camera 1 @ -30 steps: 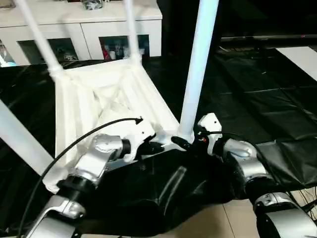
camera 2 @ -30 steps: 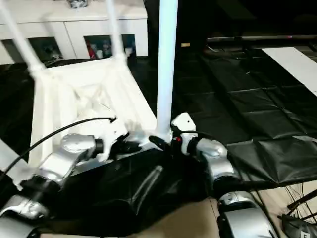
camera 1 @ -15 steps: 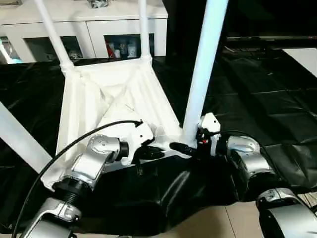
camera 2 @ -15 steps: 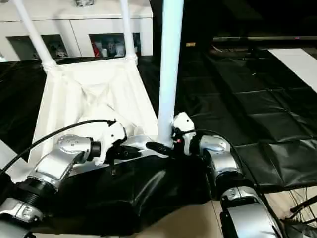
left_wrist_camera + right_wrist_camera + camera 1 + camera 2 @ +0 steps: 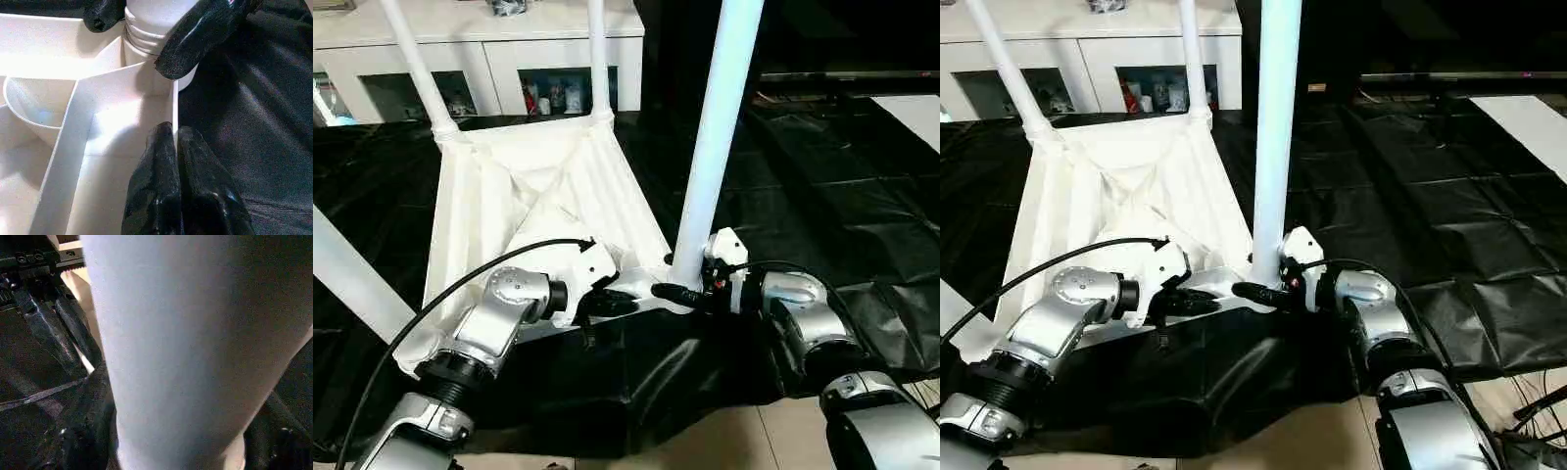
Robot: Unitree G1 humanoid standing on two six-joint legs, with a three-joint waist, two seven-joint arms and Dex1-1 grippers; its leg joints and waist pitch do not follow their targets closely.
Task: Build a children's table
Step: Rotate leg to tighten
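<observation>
The upturned children's table top (image 5: 533, 196) lies on the black-draped work table (image 5: 822, 196), near edge overhanging; the near-right leg (image 5: 710, 157) stands in its corner socket; right gripper (image 5: 146, 19) straddles the leg's base, fingers spread; left gripper (image 5: 177, 147) pinches the top's edge wall beside it.

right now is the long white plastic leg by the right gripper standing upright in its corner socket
Upright: the long white plastic leg rises from the round corner socket of the upturned white table top.

A work table (image 5: 822, 211) draped in creased black sheeting carries the upturned white children's table (image 5: 533, 201), resting on its top; a white panel (image 5: 913, 110), perhaps paper, lies far right.
</observation>
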